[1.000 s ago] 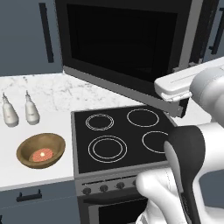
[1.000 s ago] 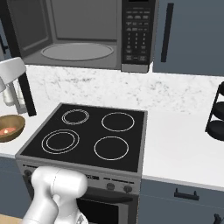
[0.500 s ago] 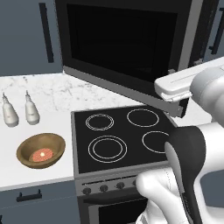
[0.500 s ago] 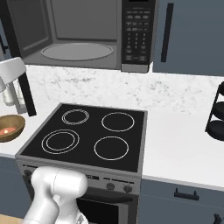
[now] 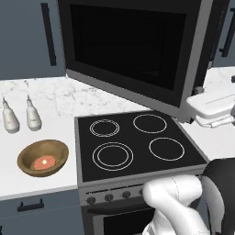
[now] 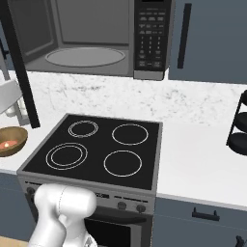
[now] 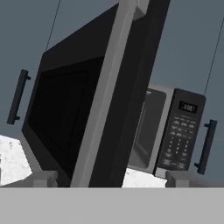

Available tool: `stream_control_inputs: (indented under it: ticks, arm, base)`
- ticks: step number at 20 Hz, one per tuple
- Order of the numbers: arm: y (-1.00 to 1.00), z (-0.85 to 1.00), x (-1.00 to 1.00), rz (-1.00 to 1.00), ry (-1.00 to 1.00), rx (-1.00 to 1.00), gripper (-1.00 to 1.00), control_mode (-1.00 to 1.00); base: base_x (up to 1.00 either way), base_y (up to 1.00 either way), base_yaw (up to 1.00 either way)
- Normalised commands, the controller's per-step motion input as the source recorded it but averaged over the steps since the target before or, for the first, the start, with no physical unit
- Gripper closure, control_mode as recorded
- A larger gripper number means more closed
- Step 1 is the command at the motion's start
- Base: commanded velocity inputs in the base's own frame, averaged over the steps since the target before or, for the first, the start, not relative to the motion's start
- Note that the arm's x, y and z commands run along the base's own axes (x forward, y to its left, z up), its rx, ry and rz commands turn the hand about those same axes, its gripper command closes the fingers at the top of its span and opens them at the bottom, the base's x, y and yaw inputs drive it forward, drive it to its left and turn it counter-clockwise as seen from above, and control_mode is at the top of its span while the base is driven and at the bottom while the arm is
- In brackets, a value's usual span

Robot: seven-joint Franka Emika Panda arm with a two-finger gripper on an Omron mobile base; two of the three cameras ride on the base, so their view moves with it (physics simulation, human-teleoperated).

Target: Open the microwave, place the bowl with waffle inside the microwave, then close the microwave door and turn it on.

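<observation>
The microwave door stands open; the gripper gapes wide, empty; the bowl, at eight o'clock, awaits loading.

Between the earlier pictures and now the arm and hand have shifted in both base views. Another change is at the gripper: it was closed a second ago and its fingers now stand wide apart clear of the grey free edge of the swung-open microwave door, as the hand view shows. In the left base view the white hand beside that door edge sits lower and further right than before.
</observation>
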Motion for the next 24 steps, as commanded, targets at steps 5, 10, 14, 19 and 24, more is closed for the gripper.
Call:
stream_control_inputs:
  ticks: [5, 10, 14, 19, 24]
  arm:
    - [-0.99, 0.0, 0.09, 0.3, 0.04, 0.18, -1.0, -1.0]
    - [-0.5, -0.12, 0.66, 0.5, 0.08, 0.14, -1.0, -1.0]
    - [0.19, -0.21, 0.83, 0.57, 0.09, 0.05, -1.0, -1.0]
    - [0.3, -0.18, 0.74, 0.61, 0.02, 0.07, -1.0, -1.0]
    - [0.29, -0.1, 0.55, 0.55, 0.0, 0.07, -1.0, -1.0]
  base:
    - [0.0, 0.0, 0.0]
    - [0.0, 0.0, 0.0]
    - [0.0, 0.0, 0.0]
    - [0.0, 0.0, 0.0]
    - [0.0, 0.0, 0.0]
